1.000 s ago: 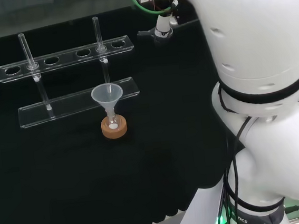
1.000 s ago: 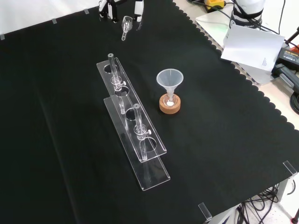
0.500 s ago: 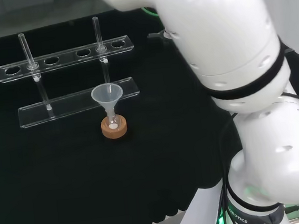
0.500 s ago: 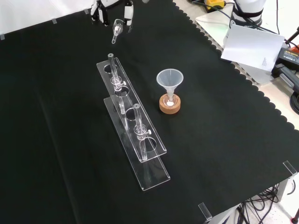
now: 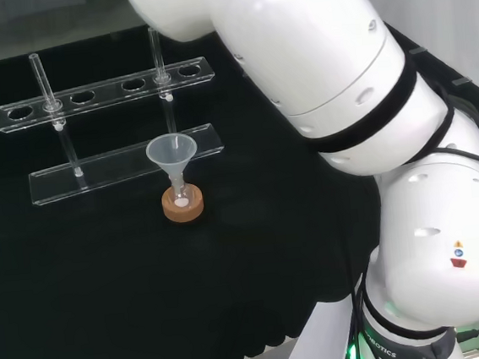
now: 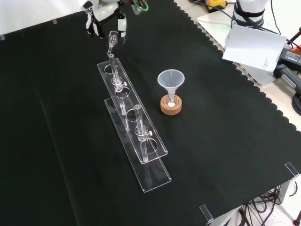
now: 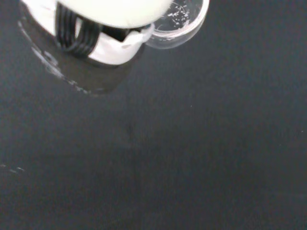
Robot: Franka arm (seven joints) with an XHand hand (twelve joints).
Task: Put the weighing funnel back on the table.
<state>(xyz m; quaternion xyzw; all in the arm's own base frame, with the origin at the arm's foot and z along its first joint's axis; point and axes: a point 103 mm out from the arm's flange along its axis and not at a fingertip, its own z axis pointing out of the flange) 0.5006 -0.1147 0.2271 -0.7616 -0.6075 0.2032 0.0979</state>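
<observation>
In the front view the hand [image 6: 104,19] comes in from the top left and pinches the small clear weighing funnel [image 6: 112,41], whose stem points down toward the far end of the test tube rack [image 6: 133,123]. It hangs above the black cloth [image 6: 56,117]. In the wrist view a white and black fingertip [image 7: 120,43] presses against the weighing funnel's round clear bowl [image 7: 180,21], which carries white specks, with bare cloth [image 7: 168,143] beyond.
A clear rack [image 5: 104,91] has two upright posts. The big funnel [image 6: 170,81] stands in a small flask on a cork ring [image 6: 170,106] to the rack's right in the front view. The arm's white links [image 5: 341,93] take up the head view's right.
The hand has carried the weighing funnel leftward and nearer in the front view, toward the rack's far end. In the head view the arm's links have swung across the right side.
</observation>
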